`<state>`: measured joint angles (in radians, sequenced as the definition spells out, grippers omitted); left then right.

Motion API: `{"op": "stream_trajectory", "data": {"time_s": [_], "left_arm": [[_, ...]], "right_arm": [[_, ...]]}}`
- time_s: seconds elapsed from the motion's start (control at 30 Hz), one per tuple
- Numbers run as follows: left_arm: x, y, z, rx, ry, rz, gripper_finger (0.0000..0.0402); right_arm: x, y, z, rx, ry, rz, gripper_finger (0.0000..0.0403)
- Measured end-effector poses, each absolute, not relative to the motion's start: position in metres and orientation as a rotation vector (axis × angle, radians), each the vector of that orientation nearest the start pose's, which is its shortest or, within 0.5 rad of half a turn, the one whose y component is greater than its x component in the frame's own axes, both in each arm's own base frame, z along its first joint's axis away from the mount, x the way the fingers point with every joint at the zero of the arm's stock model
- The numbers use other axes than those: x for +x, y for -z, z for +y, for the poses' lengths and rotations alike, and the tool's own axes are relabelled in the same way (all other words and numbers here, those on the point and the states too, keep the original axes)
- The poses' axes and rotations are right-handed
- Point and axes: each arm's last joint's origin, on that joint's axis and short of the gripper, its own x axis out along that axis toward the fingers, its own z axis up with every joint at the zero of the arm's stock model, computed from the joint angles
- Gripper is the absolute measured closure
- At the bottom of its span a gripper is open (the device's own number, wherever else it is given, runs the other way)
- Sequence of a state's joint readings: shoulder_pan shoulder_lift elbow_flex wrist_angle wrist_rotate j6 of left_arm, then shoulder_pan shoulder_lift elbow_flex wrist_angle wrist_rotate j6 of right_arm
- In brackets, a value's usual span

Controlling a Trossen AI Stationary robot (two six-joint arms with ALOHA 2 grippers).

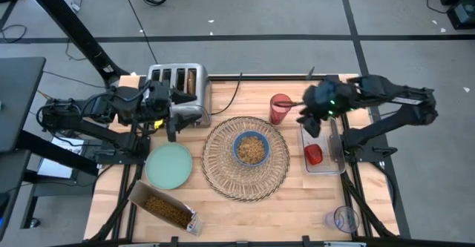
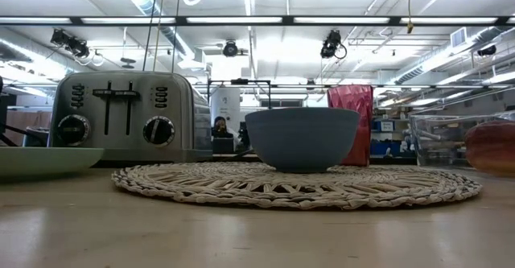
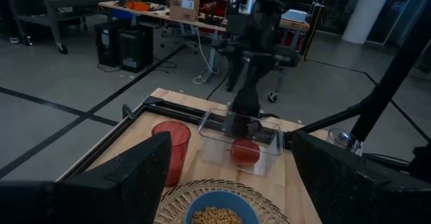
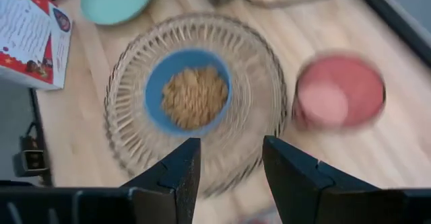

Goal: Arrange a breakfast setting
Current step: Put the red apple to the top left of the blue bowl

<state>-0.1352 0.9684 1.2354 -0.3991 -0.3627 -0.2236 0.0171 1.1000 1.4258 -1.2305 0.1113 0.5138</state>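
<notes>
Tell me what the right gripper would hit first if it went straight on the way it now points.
Likely the woven placemat, near its rim: the right gripper stands open, looking down at it, the blue bowl just beyond. Depth is unclear.

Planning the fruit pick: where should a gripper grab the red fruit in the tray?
Come straight down from above. The red fruit lies low inside the clear tray, whose upright walls block a side approach. Pinch its rounded body across the middle, probably with the right gripper hovering nearest.
</notes>
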Motion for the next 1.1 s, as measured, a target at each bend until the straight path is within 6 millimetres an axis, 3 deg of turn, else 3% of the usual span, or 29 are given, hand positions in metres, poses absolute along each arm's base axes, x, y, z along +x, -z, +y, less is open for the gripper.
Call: {"op": "stream_trajectory", "data": {"time_s": [0.13, 0.27, 0.63, 0.87, 1.1], "left_arm": [[0.185, -0.431, -0.015, -0.189, -0.240, 0.103, 0.0088], [0.185, -0.431, -0.015, -0.189, -0.240, 0.103, 0.0088], [0.184, -0.425, -0.015, -0.254, -0.231, 0.159, 0.0088], [0.184, -0.424, -0.015, -0.257, -0.234, 0.164, 0.0088], [0.184, -0.425, -0.015, -0.263, -0.234, 0.154, 0.0088]], "right_arm": [[0.152, -0.392, 0.013, 0.535, 0.388, 0.893, 0.0236], [0.140, -0.371, 0.022, 0.626, 0.422, 0.950, 0.0236], [0.123, -0.276, 0.029, 0.845, 0.671, 1.116, 0.0233], [0.123, -0.227, 0.018, 0.914, 0.819, 1.151, 0.0206], [0.131, -0.225, -0.003, 0.905, 0.840, 1.131, 0.0203]]}}
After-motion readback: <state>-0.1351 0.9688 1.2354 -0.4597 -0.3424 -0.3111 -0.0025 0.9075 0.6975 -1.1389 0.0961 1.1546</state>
